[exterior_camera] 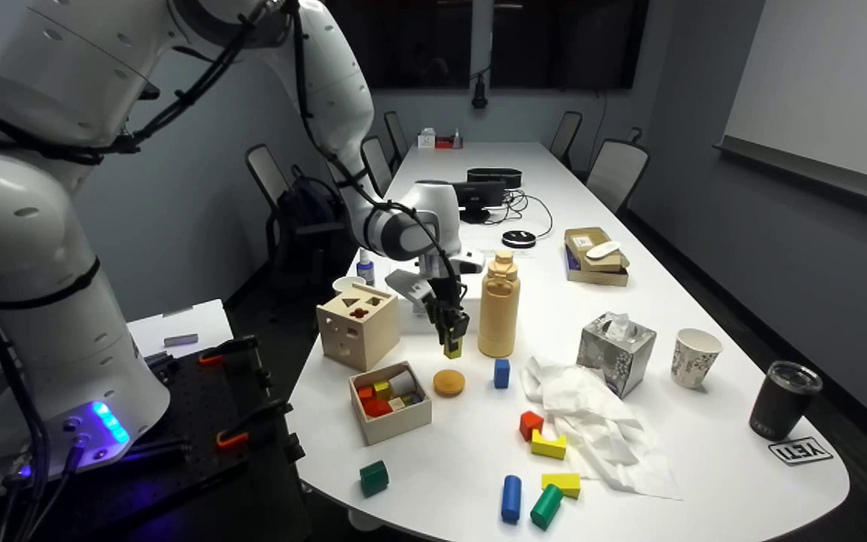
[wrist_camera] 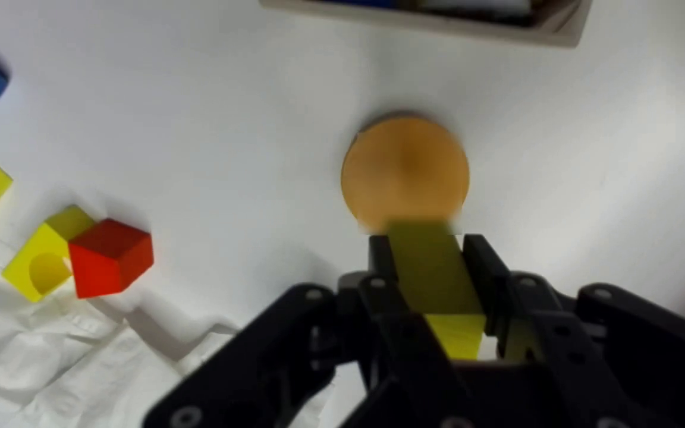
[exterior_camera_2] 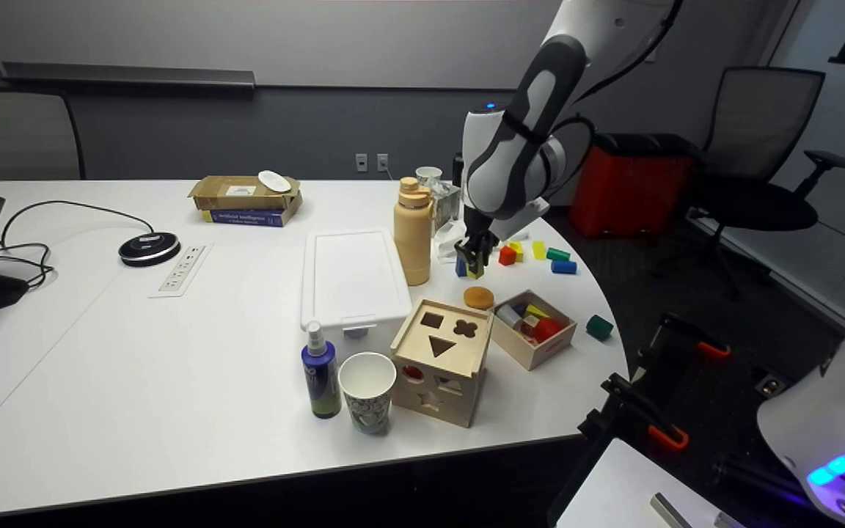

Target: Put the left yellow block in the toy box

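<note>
The left yellow block is between the fingers of my gripper, low over the white table. In the wrist view the yellow block fills the gap between the fingertips, which look closed on its sides. It also shows below the gripper in an exterior view, as a small yellow patch. Its underside does not touch the table. The toy box, a light wooden cube with cut-out holes, stands near the table edge. It shows in both exterior views and is out of the wrist view.
A tan bottle stands close beside the gripper. A white lidded bin is beside the toy box. An orange disc, a blue block and a shallow wooden tray of blocks lie nearby. Crumpled tissue lies beyond.
</note>
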Robot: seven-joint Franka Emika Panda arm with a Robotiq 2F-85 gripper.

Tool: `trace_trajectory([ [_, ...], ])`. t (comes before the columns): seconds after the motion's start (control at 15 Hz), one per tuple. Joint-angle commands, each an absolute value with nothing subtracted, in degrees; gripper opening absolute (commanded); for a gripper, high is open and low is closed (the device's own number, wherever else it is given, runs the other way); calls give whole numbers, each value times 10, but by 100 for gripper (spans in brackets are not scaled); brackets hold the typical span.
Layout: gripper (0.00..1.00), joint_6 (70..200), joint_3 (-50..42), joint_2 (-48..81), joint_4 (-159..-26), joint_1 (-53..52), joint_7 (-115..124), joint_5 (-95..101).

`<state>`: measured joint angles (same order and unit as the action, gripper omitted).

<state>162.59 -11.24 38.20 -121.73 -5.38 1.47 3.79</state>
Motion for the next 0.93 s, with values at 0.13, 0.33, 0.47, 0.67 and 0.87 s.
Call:
trace_trajectory([
  [0.13,8,1573,-64,177,-1388,-47,-26,84],
  [0.33,8,1548,-13,86,-1456,-36,-80,73],
  [0.47,8,1543,17,50,-1487,-34,-116,61],
  [0.67,8,1550,47,27,-1514,-38,-166,37],
  [0.87,8,1565,60,43,-1517,-40,-202,21],
])
